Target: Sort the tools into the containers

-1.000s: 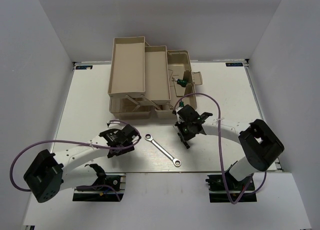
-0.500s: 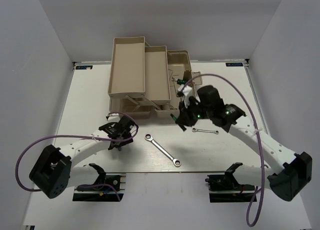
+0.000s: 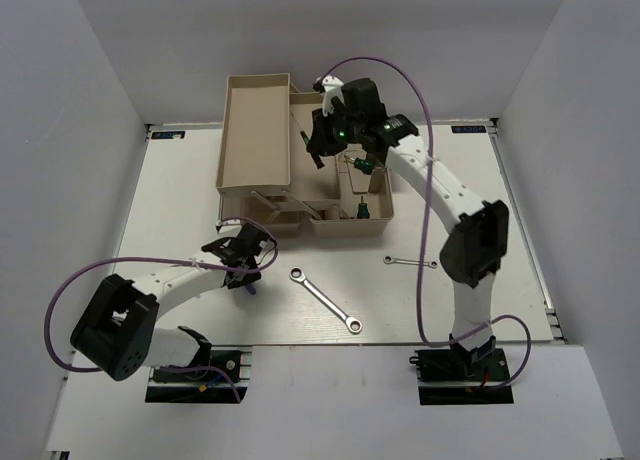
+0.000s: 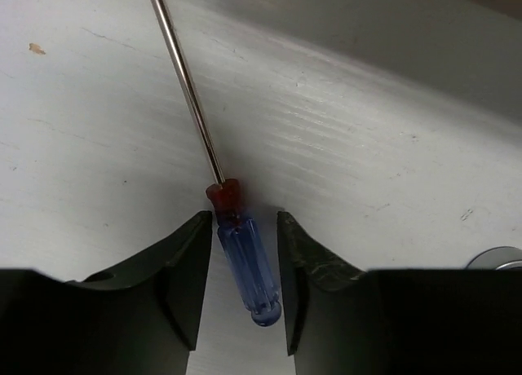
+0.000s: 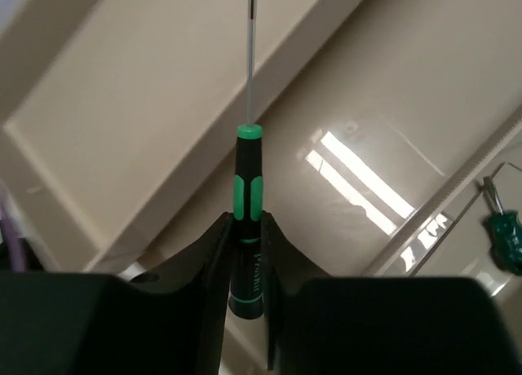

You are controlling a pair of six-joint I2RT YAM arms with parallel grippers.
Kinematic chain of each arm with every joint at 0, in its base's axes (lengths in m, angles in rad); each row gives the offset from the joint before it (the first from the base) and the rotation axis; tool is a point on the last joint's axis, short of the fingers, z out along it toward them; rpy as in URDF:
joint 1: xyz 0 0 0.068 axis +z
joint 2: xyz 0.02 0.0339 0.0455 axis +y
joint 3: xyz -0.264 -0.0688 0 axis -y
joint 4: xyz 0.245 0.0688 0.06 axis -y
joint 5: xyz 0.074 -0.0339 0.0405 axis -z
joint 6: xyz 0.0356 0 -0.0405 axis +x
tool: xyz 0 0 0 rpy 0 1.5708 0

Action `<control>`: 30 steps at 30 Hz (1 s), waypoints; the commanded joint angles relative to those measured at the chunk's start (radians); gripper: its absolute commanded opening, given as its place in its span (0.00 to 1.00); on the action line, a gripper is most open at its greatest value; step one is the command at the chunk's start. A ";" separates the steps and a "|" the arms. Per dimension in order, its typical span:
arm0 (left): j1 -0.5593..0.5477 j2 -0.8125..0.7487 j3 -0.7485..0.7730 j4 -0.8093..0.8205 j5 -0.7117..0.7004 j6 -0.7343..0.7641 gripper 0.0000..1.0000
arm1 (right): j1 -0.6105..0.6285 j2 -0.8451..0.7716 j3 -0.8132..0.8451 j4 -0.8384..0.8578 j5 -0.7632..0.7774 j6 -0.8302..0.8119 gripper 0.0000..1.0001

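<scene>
A thin blue-and-red-handled screwdriver (image 4: 249, 265) lies on the white table (image 3: 180, 210). My left gripper (image 4: 243, 218) is down over it, its jaws close on either side of the blue handle with slim gaps showing; from above that gripper (image 3: 245, 270) sits left of centre. My right gripper (image 5: 249, 228) is shut on a green-and-black screwdriver (image 5: 249, 171), shaft pointing away. It hangs over the long beige trays (image 3: 255, 130), and from above the right gripper (image 3: 320, 140) is over the right-hand one. A long silver wrench (image 3: 325, 300) and a short one (image 3: 410, 262) lie on the table.
The toolbox's lower compartment (image 3: 378, 202) holds two more green-handled screwdrivers (image 3: 365, 165), (image 3: 362, 210); one (image 5: 506, 232) shows at the right edge of the right wrist view. The second tray (image 3: 315, 185) lies between the left tray and this compartment.
The right arm swung from in front of the toolbox up and back over the trays, carrying the green screwdriver. The left jaws narrowed around the blue handle.
</scene>
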 commanded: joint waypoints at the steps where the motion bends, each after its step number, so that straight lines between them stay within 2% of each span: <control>1: 0.011 0.008 -0.028 -0.021 0.027 0.016 0.43 | -0.008 0.080 0.112 -0.082 -0.002 0.031 0.26; 4: 0.011 -0.017 -0.050 -0.021 0.036 0.007 0.37 | -0.011 0.109 0.088 -0.072 0.014 0.016 0.39; 5: 0.011 -0.027 -0.062 -0.021 0.036 0.006 0.33 | -0.011 0.111 0.086 -0.070 0.013 0.002 0.52; 8: 0.011 -0.027 -0.071 -0.031 0.045 0.006 0.22 | -0.021 0.088 0.054 -0.070 -0.007 -0.002 0.71; 13: 0.011 -0.081 -0.059 -0.090 0.054 0.016 0.00 | -0.052 -0.027 -0.049 -0.053 -0.035 0.010 0.74; 16: -0.012 -0.171 -0.027 -0.152 0.054 0.016 0.00 | -0.089 -0.090 -0.135 -0.042 -0.042 0.025 0.74; 18: -0.012 -0.234 0.021 -0.238 0.065 0.006 0.00 | -0.129 -0.148 -0.207 -0.045 -0.056 0.025 0.79; 19: -0.012 -0.310 0.045 -0.270 0.074 0.006 0.00 | -0.132 -0.159 -0.224 -0.056 -0.065 -0.008 0.85; 21: -0.021 -0.389 0.136 -0.373 0.074 -0.003 0.00 | -0.162 -0.208 -0.282 -0.087 -0.099 -0.076 0.90; 22: -0.021 -0.421 0.173 -0.405 0.061 -0.003 0.00 | -0.179 -0.236 -0.297 -0.088 -0.119 -0.119 0.84; 23: -0.021 -0.472 0.252 -0.462 0.042 -0.003 0.00 | -0.189 -0.266 -0.352 -0.084 -0.130 -0.149 0.69; 24: -0.021 -0.486 0.295 -0.488 0.042 -0.003 0.00 | -0.216 -0.282 -0.403 -0.076 -0.148 -0.163 0.48; 25: -0.021 -0.486 0.338 -0.502 0.030 0.035 0.00 | -0.225 -0.303 -0.449 -0.064 -0.154 -0.182 0.05; 26: -0.021 -0.497 0.425 -0.513 0.021 0.052 0.00 | -0.232 -0.316 -0.466 -0.065 -0.151 -0.191 0.00; 30: -0.021 -0.454 0.631 -0.497 -0.016 0.163 0.00 | -0.279 -0.334 -0.538 -0.081 -0.179 -0.200 0.00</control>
